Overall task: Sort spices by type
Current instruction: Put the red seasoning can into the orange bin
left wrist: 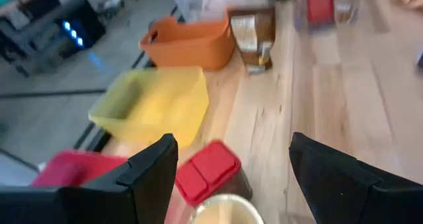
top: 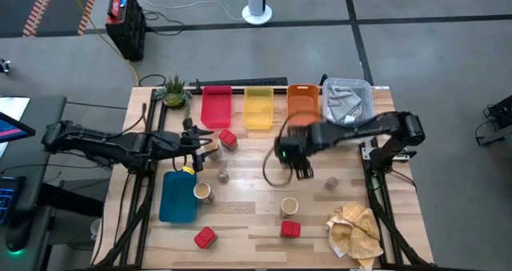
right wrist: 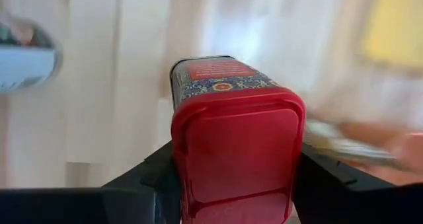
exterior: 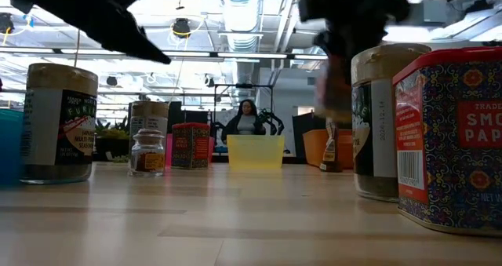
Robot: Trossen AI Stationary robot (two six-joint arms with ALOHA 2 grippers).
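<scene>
A pale wooden table top [top: 248, 215] with visible plank seams and a smooth, faintly sheened finish carries four smooth plastic trays: red [top: 216, 108], yellow [top: 258, 109], orange [top: 302, 100] and blue [top: 177, 196]. A red boxy tin [right wrist: 236, 145] with a smooth matt red plastic lid and glossy printed patterned sides sits between the right gripper's [right wrist: 231, 178] matt black fingers. A crumpled beige cloth [top: 356, 231] looks soft and matt, and a tiny clear glass jar [exterior: 147, 151] shines beside a paper-labelled tan cylinder [exterior: 59, 123].

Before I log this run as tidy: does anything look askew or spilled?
No spills show. One oddity: the beige cloth lies crumpled at the table's corner. The right pincer carries a red tin.
</scene>
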